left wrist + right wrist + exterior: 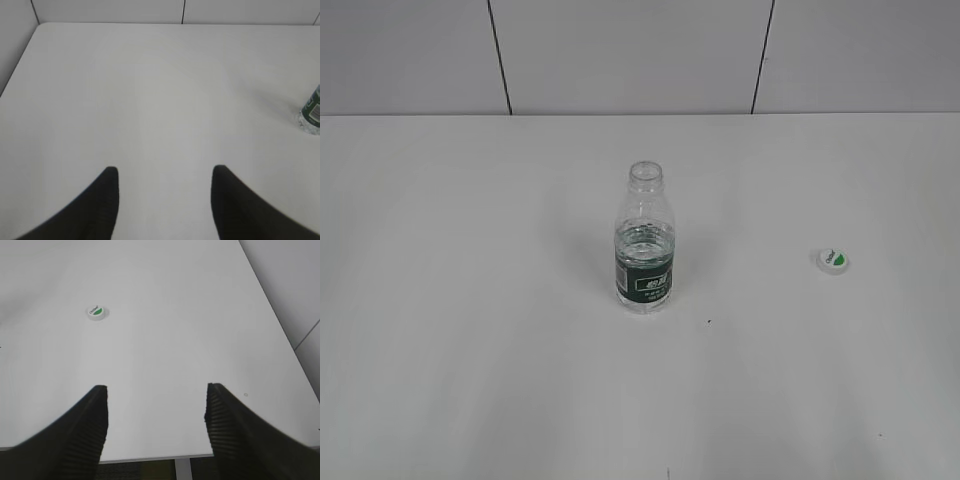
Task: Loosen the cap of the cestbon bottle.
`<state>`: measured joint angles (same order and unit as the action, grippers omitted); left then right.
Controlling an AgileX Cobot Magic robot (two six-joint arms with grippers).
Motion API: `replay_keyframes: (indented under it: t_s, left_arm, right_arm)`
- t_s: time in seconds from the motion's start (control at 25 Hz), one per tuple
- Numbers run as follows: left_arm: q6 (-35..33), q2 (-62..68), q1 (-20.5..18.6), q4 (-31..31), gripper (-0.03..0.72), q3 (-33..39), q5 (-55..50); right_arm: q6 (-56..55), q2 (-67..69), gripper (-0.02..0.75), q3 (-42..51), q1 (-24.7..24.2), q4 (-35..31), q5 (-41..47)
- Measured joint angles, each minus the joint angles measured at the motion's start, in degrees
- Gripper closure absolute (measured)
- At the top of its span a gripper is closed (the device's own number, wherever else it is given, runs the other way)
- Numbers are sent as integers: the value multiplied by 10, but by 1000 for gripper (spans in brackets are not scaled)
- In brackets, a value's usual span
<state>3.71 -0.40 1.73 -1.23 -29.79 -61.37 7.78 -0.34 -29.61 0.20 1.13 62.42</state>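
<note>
The cestbon bottle (645, 243) stands upright mid-table with its neck open and no cap on it. Its green label edge also shows at the right edge of the left wrist view (312, 111). The cap (831, 260) lies flat on the table to the bottle's right, green mark up; it also shows in the right wrist view (96, 313). My left gripper (165, 172) is open and empty, far left of the bottle. My right gripper (156, 390) is open and empty over the table's near edge, well short of the cap. Neither gripper shows in the exterior view.
The white table (470, 350) ends at a tiled wall (620, 50) at the back. The table's front edge (150, 456) lies under my right gripper, and its right edge (280, 325) runs close by.
</note>
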Motion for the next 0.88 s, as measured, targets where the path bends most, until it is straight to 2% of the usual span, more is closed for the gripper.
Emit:
replay_keyframes:
  t_s: [0.88]
  left_arm:
    - [0, 0, 0, -7, 339, 0, 0]
  right_arm:
    - [0, 0, 267, 0, 0, -1, 0]
